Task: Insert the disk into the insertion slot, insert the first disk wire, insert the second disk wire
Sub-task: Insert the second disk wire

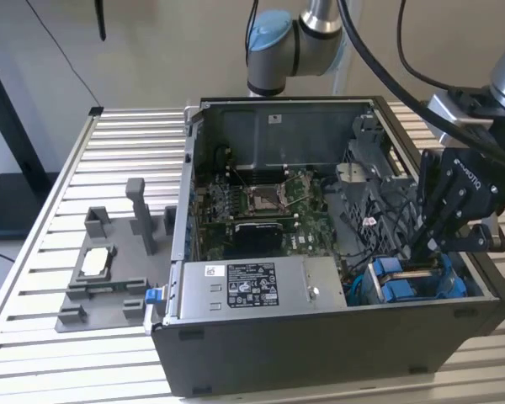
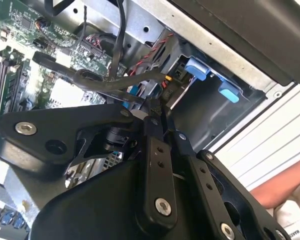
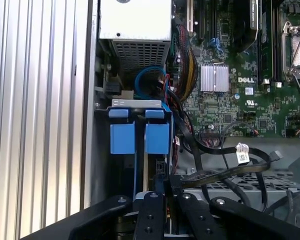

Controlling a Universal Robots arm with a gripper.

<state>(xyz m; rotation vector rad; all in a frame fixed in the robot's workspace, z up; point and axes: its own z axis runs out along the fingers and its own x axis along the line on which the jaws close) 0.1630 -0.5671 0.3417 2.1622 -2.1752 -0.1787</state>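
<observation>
The disk [image 1: 414, 273] sits edge-up in the insertion slot [image 1: 364, 296] at the case's near corner on the exterior view's right, framed by its blue carrier tabs [image 3: 157, 138]. In the first wrist view a pale edge of the disk [image 3: 149, 167] shows below the tabs, with the slot's grey rim [image 3: 138, 103] beyond them. My gripper [image 1: 422, 252] reaches down into the case right at the disk. Its fingertips [image 2: 157, 107] are together on the end of a black disk wire [image 2: 97, 80], which loops away over the drive cage [image 3: 215, 172]. In the first wrist view my gripper [image 3: 165, 182] is just short of the disk's edge.
The open case [image 1: 320, 353] holds a green board [image 1: 307, 198], a grey power-supply box [image 1: 244, 286] and bundled cables [image 3: 187, 75]. A grey fixture [image 1: 101, 278] lies on the slatted table [image 1: 135, 151] at the exterior view's left. A person's arm [image 2: 270, 190] is beside the case.
</observation>
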